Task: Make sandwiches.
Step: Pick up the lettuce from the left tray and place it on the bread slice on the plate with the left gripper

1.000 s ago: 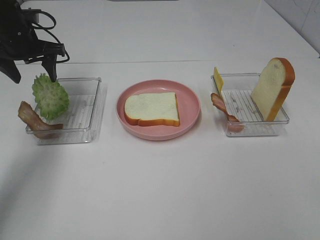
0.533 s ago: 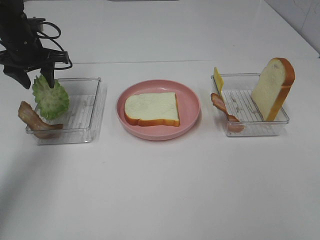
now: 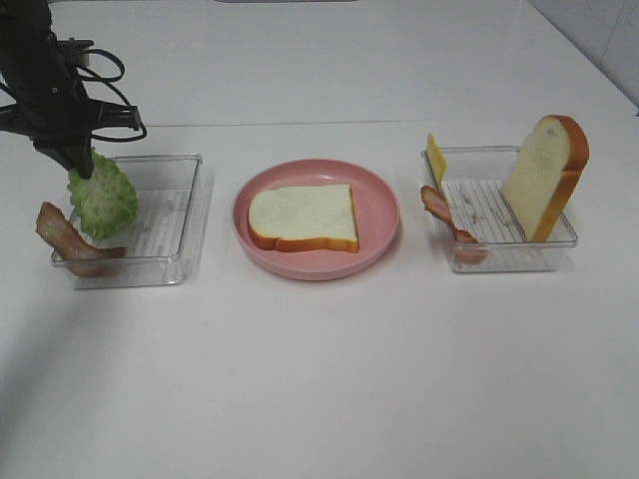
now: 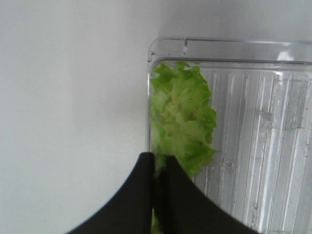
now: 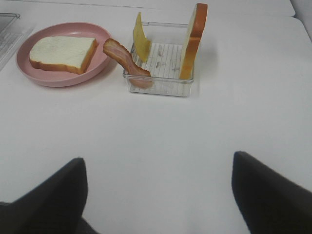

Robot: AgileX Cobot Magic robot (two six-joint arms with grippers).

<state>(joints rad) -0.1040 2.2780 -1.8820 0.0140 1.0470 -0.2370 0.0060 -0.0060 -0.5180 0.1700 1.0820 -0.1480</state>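
**How Many of Each Thing**

Two bread slices: a flat slice [image 3: 303, 217] and a standing slice [image 3: 544, 178]. Two bacon strips [image 3: 70, 238]. Two clear trays [image 3: 175, 215]. One lettuce leaf [image 3: 102, 195]. One cheese slice [image 3: 436, 160]. One pink plate [image 3: 377, 210].

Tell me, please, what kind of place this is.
Probably a robot lab bench, not a real kitchen: a plain white table, clear plastic trays holding toy bacon and toy bread, and the left gripper pinching toy lettuce.

I see one bread slice [image 3: 303, 217] flat on the pink plate [image 3: 384, 205]. A second slice [image 3: 544, 178] stands upright in the right tray [image 3: 499, 261] with cheese [image 3: 436, 160]. Ruffled lettuce [image 3: 102, 195] stands in the left tray [image 3: 170, 200], and a bacon strip [image 3: 65, 238] drapes its rim.
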